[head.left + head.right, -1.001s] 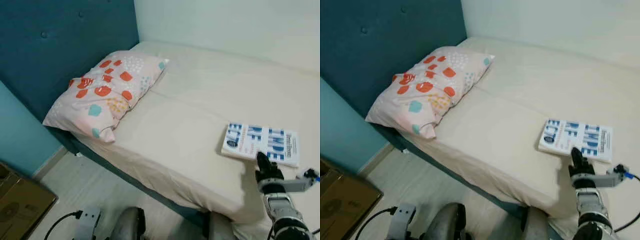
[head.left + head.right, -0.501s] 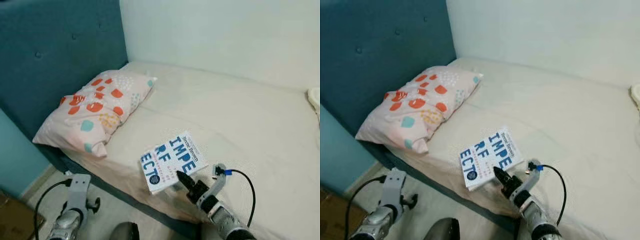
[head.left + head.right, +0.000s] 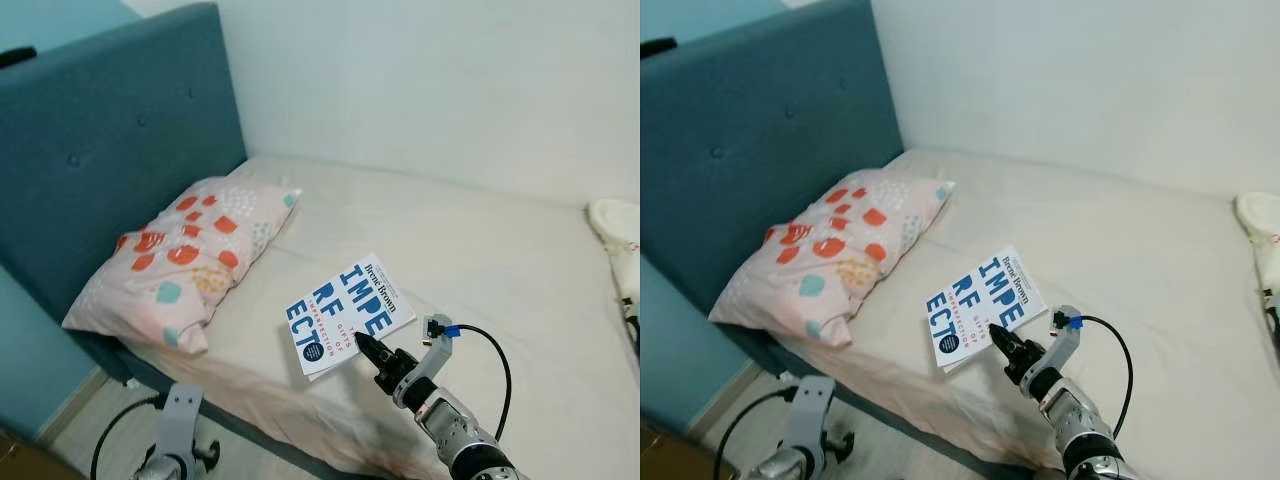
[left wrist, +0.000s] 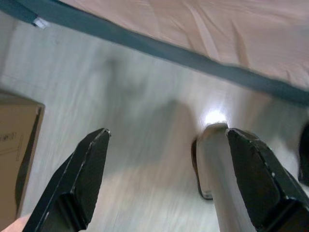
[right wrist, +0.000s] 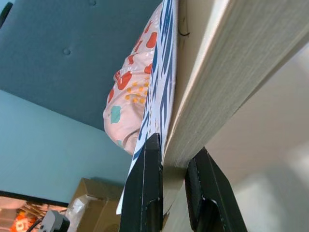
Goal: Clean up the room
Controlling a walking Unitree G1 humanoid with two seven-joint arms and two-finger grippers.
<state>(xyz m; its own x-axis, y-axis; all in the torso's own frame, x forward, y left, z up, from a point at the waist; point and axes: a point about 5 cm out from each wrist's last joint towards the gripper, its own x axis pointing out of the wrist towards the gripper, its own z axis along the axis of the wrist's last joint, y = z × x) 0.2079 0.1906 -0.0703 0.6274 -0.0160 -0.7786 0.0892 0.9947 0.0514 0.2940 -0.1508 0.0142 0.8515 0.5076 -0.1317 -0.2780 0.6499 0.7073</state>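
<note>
A white book with blue letters (image 3: 345, 314) hangs a little above the beige bed (image 3: 480, 250), tilted. My right gripper (image 3: 366, 351) is shut on its near edge; in the right wrist view the two black fingers (image 5: 145, 183) clamp the book's page block (image 5: 212, 82). My left gripper (image 4: 164, 169) hangs low beside the bed, open over the pale wood floor (image 4: 120, 111), holding nothing. A pillow (image 3: 180, 255) with orange and teal spots lies at the head of the bed.
A teal padded headboard (image 3: 110, 150) rises on the left and a white wall (image 3: 430, 80) stands behind the bed. A white cloth item (image 3: 618, 225) lies at the bed's far right edge. A cardboard box (image 4: 17, 145) stands on the floor near my left gripper.
The camera has risen and turned, so the whole scene has shifted. My right gripper has lifted the book off the mattress and carried it toward the pillow side.
</note>
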